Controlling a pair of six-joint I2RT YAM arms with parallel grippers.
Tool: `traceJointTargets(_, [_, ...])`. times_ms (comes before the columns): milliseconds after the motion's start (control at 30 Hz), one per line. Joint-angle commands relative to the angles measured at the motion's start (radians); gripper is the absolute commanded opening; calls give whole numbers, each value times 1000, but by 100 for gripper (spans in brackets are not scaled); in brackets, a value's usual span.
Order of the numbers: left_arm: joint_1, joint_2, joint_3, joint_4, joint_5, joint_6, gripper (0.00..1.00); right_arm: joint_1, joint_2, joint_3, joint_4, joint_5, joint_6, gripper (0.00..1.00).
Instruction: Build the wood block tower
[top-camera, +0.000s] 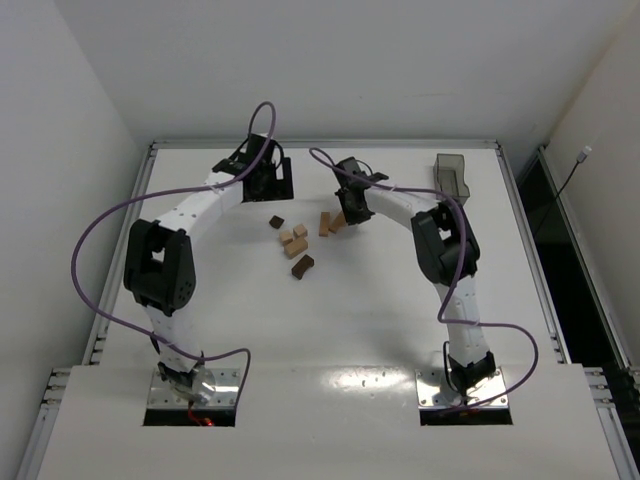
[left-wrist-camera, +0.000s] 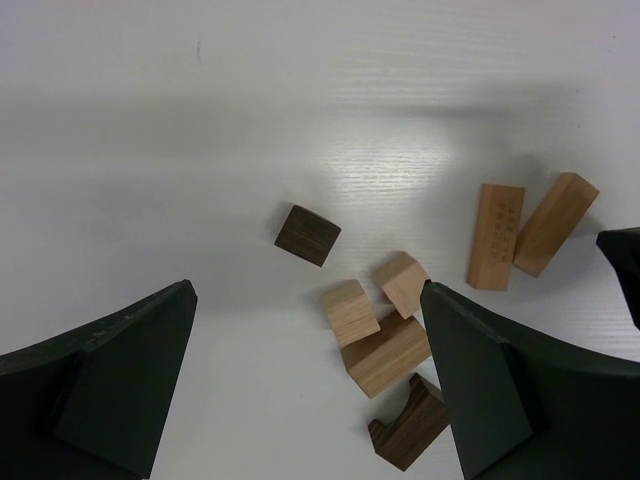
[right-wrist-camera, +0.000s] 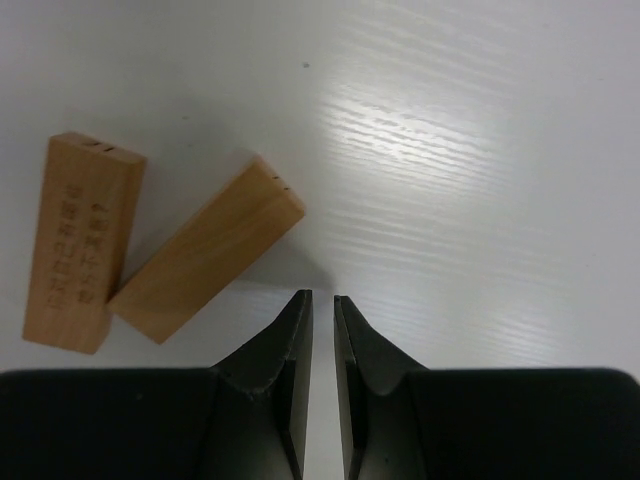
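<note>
White desk (top-camera: 330, 340) fills most of the overhead view. The left arm (top-camera: 160, 265) bends up through the left half and the right arm (top-camera: 445, 245) through the right half, both reaching toward the upper centre.

The wrist views settle what the overhead one leaves too small to read. The left tool (left-wrist-camera: 308, 330) has its jaws spread wide at the lower corners of its frame, with nothing between them but desk and blocks lying below. The right tool (right-wrist-camera: 322, 310), at bottom centre of its frame, is almost closed, a thin slit of desk showing through, and it grips nothing.

Only the overhead view shows the grey plastic tray (top-camera: 452, 175), at upper right, well apart from the wood blocks (top-camera: 300, 240), which lie loose on the desk just above centre, between the two wrists.

The left wrist view tells them apart. A printed tan bar (left-wrist-camera: 496, 236) and a plain tan bar (left-wrist-camera: 556, 223) meet at one end at the right. A short tan bar (left-wrist-camera: 388, 354) lies at lower centre, with a notched dark piece (left-wrist-camera: 410, 425) beneath it, partly hidden by a finger. One tan cube (left-wrist-camera: 350, 312) touches that short bar, a second tan cube (left-wrist-camera: 401, 283) lies just above, and a dark cube (left-wrist-camera: 307, 235) lies apart at upper left.

The right wrist view holds only the two long bars at its left, near enough to show faint lettering on the printed one
</note>
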Motion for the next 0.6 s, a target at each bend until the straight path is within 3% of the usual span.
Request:
traceJointTargets(0, [7, 14, 6, 23, 23, -14, 94, -16, -22, 22, 9, 71, 23, 12])
traceJointTargets(567, [7, 33, 24, 23, 23, -14, 94, -16, 92, 157, 18, -16, 23, 13])
